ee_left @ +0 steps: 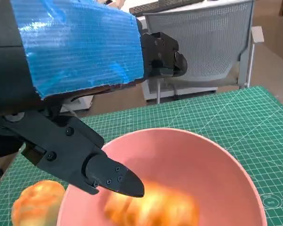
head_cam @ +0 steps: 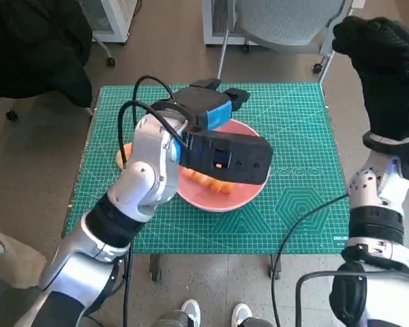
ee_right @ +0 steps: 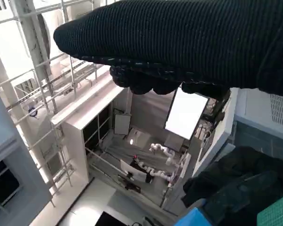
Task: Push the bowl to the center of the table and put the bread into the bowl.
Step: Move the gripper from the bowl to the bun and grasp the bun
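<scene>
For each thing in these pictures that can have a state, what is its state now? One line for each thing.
bowl: upright on the mat, bread inside.
bread in the bowl: lying on the bowl's bottom, held by nothing.
second bread: on the mat, outside the bowl.
left hand: over the bowl, holding nothing.
right hand: raised beside the table, holding nothing visible.

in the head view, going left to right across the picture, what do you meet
bread piece on the mat → left hand over the pink bowl → bare green mat → right hand, raised off the table's right edge
</scene>
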Robot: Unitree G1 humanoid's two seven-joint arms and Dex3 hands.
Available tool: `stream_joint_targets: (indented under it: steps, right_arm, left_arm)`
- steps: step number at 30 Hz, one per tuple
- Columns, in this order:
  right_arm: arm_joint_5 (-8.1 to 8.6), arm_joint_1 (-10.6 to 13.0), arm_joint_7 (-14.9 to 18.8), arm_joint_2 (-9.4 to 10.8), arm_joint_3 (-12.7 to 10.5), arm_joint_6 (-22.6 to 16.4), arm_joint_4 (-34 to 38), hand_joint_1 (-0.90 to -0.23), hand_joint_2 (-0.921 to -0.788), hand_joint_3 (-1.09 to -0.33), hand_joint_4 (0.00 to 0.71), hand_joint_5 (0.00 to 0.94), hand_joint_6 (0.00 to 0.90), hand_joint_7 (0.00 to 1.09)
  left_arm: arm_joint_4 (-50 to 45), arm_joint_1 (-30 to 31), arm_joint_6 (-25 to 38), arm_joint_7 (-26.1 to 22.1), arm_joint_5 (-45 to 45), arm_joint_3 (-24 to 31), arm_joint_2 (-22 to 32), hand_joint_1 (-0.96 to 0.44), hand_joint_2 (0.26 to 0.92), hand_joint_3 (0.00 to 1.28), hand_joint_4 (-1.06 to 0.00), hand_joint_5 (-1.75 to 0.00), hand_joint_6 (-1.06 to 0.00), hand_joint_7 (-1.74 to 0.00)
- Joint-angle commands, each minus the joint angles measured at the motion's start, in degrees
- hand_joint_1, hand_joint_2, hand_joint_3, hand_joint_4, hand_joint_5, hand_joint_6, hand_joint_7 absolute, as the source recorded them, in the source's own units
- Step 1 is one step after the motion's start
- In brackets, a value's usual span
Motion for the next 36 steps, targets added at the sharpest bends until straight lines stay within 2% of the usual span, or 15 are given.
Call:
stream_joint_targets:
  steps: [1, 9, 19, 29, 36]
  right_arm:
    - [-0.18, 1.26, 0.08, 0.59, 0.20, 0.51, 0.87, -0.788, -0.921, -0.751, 0.220, 0.000, 0.302, 0.00]
    - [-0.06, 1.21, 0.21, 0.74, 0.21, 0.76, 0.87, -0.788, -0.921, -0.750, 0.219, 0.000, 0.301, 0.00]
    - [-0.27, 0.45, 0.22, 1.04, 0.24, 0.44, 1.84, -0.778, -0.921, -0.748, 0.219, 0.000, 0.300, 0.00]
    - [0.01, -0.08, 0.82, 1.35, 0.22, 0.64, 2.36, -0.776, -0.921, -0.748, 0.221, 0.001, 0.300, 0.00]
    - [0.12, -0.91, 1.61, 1.94, 0.39, 0.83, 3.15, -0.776, -0.921, -0.748, 0.222, 0.001, 0.300, 0.00]
  left_arm:
    - [-1.95, 0.86, 1.70, -0.11, 0.03, 0.65, 0.49, -0.41, 0.779, 0.03, 0.00, 0.00, -0.07, -0.20]
    - [-3.84, 1.45, 2.45, -0.19, -0.18, 0.95, 1.02, -0.33, 0.776, 0.02, 0.00, 0.00, -0.09, -0.18]
    - [-21.05, 8.13, 2.31, -3.35, -0.24, 6.75, 9.10, -0.36, 0.777, 0.01, 0.00, 0.00, -0.12, -0.16]
    - [-29.67, 12.87, 1.58, -3.72, -0.24, 11.67, 13.88, -0.39, 0.756, 0.00, 0.00, 0.00, -0.15, -0.14]
    - [-35.27, 16.79, 2.34, -5.08, 1.12, 15.42, 17.82, -0.39, 0.740, 0.00, -0.01, 0.00, -0.21, -0.06]
